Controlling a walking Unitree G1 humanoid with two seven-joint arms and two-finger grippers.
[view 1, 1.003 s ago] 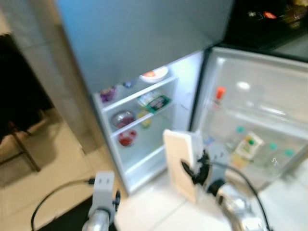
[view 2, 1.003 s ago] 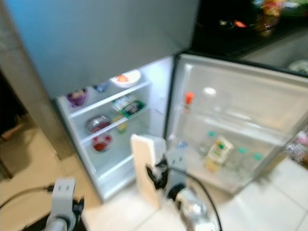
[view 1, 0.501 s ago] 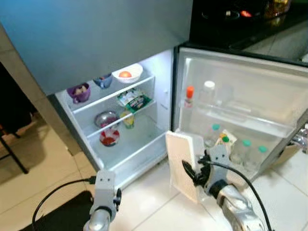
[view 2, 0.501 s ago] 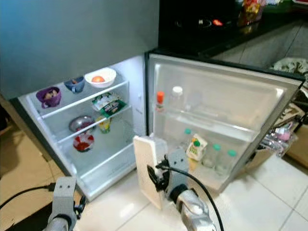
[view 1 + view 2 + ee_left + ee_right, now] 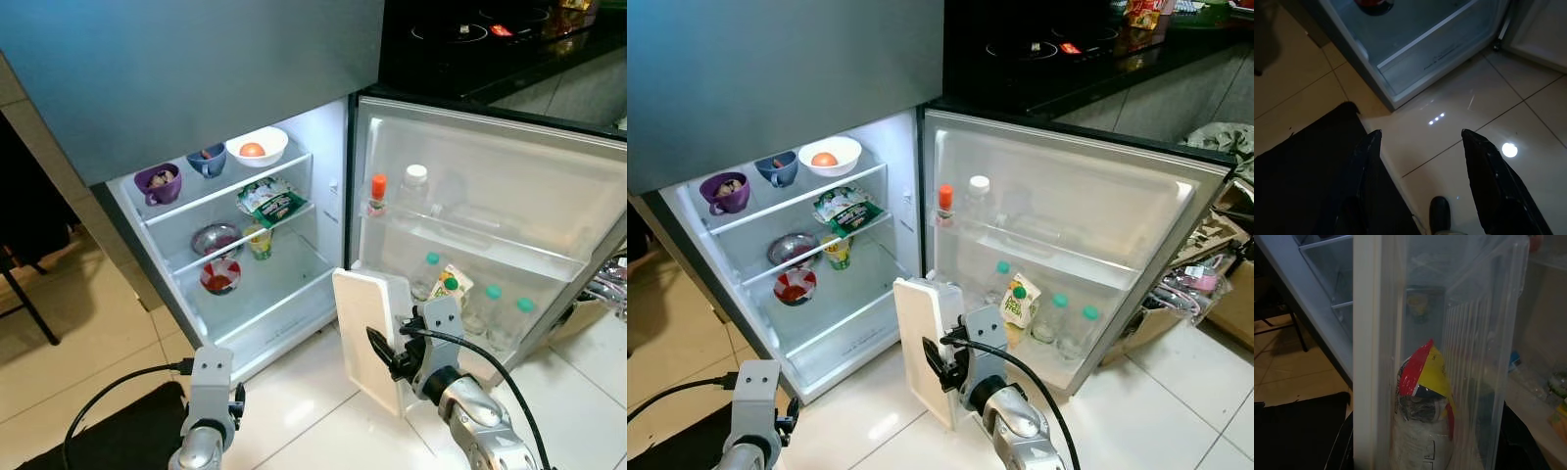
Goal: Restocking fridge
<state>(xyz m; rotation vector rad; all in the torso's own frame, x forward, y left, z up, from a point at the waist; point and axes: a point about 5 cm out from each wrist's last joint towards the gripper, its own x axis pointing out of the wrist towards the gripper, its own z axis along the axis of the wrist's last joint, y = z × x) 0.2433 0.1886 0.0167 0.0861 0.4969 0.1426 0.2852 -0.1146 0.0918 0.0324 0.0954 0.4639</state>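
The clear bin is veiling the packet inside, its print staying too dim to read

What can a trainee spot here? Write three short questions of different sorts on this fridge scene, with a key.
1. What does the right claw grip?
A. a bottle
B. the white bin
C. a purple cup
2. True or false: the left claw hangs open above the floor tiles.
3. Fill in: the orange-capped bottle stands on the ____ shelf of the fridge door (upper or lower).

Key: 1 B. 2 true. 3 upper.
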